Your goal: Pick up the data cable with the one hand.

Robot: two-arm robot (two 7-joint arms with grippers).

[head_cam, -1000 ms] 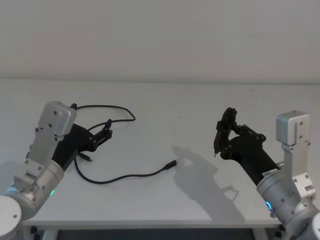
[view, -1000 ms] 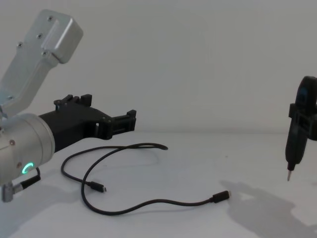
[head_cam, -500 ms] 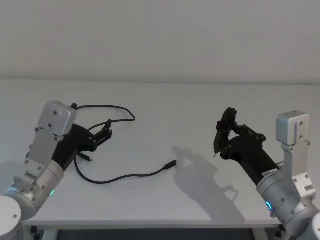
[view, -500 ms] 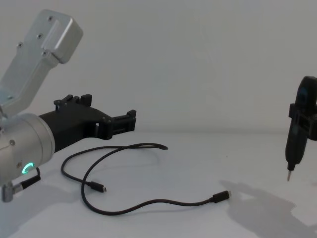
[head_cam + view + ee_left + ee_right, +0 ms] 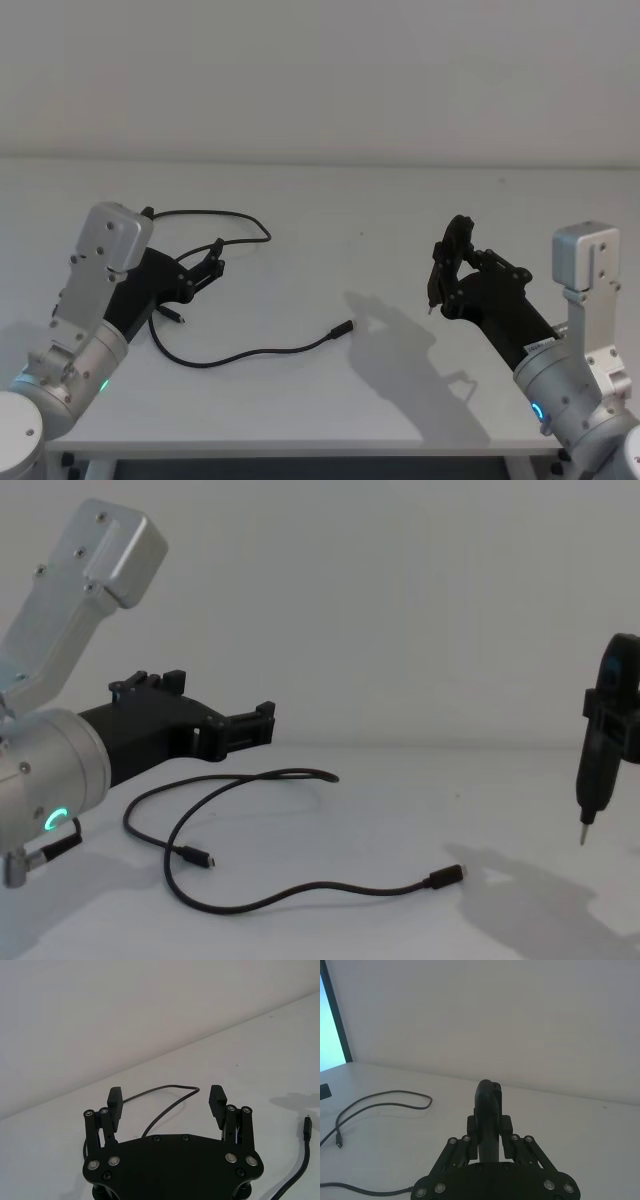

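Cable (image 5: 270,349) lies loose on surface (image 5: 360,200), left half; light, limp, thin, may slide. Left gripper (image 5: 167,1100) hovers above its coil, fingers spread, empty. Best hold: straight mid-run. Right gripper (image 5: 447,268) idle right, clenched on tool (image 5: 591,780).

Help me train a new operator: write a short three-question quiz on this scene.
1. True or false: the left end effector already grips the data cable.
2. What does the right end effector hold? A) a cable plug B) a pointed screwdriver-like tool C) nothing
3. Fill in: the left end effector stands ____.
Key: 1 false, it lies on the table; 2 B; 3 open.
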